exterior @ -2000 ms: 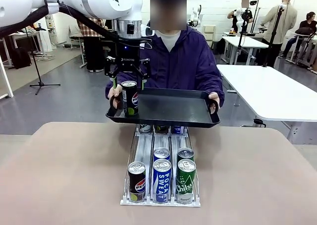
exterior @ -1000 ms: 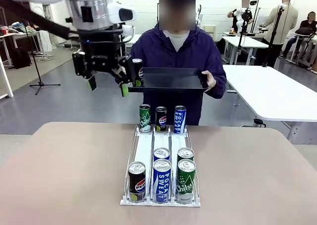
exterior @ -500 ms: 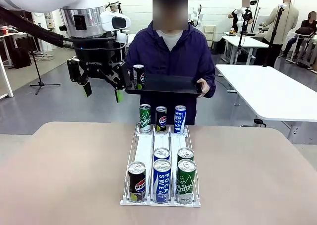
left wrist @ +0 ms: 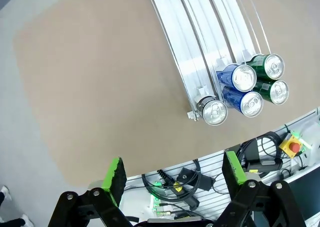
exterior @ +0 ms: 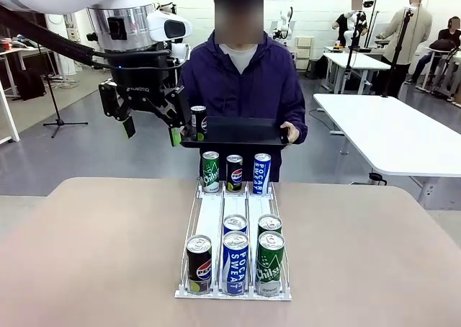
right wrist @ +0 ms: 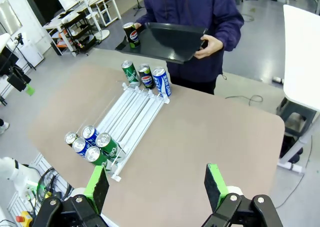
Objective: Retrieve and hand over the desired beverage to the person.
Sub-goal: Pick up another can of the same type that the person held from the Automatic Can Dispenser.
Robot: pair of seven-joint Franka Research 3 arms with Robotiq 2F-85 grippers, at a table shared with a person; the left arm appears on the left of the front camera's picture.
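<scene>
A black Pepsi can [exterior: 198, 122] stands on the left end of a black tray [exterior: 248, 132], which the person [exterior: 241, 82] in a dark purple jacket holds at waist height behind the table. My left gripper [exterior: 150, 131] hangs open just left of the tray, apart from the can, with nothing between its fingers. In the left wrist view that gripper [left wrist: 174, 172] looks down on the table. My right gripper [right wrist: 156, 181] is open and empty, high over the near side of the table. From there the can [right wrist: 131, 34] and the tray [right wrist: 167, 41] show far off.
A white wire rack [exterior: 212, 212] lies along the middle of the tan table. Three cans stand at its far end [exterior: 234, 172] and several at its near end [exterior: 235, 261]. The rack [left wrist: 200, 52] also runs through the left wrist view. A white table [exterior: 389, 132] stands to the right.
My left gripper let go of the Pepsi can on the tray and drew back up and left. The person lifted the tray off toward themselves, then lowered it slightly.
</scene>
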